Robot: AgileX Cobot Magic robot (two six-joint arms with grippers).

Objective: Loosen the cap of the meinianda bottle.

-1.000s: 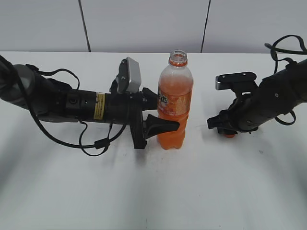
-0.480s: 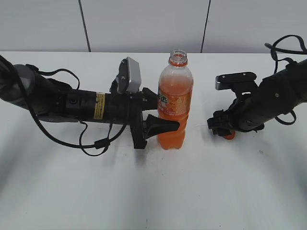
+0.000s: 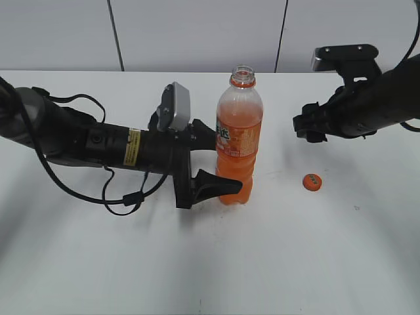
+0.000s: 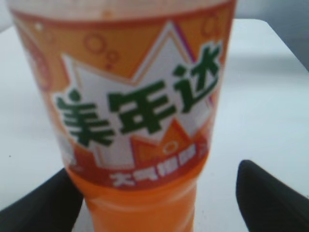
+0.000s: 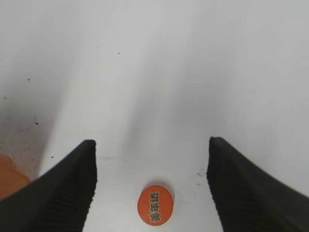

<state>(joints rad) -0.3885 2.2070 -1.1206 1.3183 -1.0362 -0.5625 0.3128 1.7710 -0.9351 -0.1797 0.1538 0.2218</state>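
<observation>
Exterior view first: the left arm lies low and nearly horizontal across the white table (image 3: pixel 216 262), reaching in from the left edge, with a grey camera block on its wrist. Its left gripper (image 3: pixel 220 161) brackets the lower body of the meinianda bottle (image 3: pixel 239 141), one black finger in front of the bottle near its base and the other behind it; whether the fingers press the plastic cannot be told from this angle. The bottle stands upright near the table's middle, its neck open and uncapped. The right arm hangs raised at the upper right, above the table, and its right gripper (image 3: pixel 308 125) points left and down, empty. The cap (image 3: pixel 312 182) lies flat on the table, right of the bottle and below that gripper, apart from both. Behind the table runs a pale grey panelled wall (image 3: pixel 197 33) with dark seams.

Left wrist view: the bottle's orange, white and green label (image 4: pixel 140 101) fills the frame. The two black fingertips (image 4: pixel 270 198) show at the lower corners; the left one sits against the bottle, while the right one stands clear of it with white table between, so the jaws are parted wider than the bottle.

Right wrist view: two black ribbed fingers (image 5: pixel 67 188) spread wide, holding nothing. The cap (image 5: pixel 155 204) lies between them on the table below, top side up. An orange sliver of the bottle shows at the left edge.
</observation>
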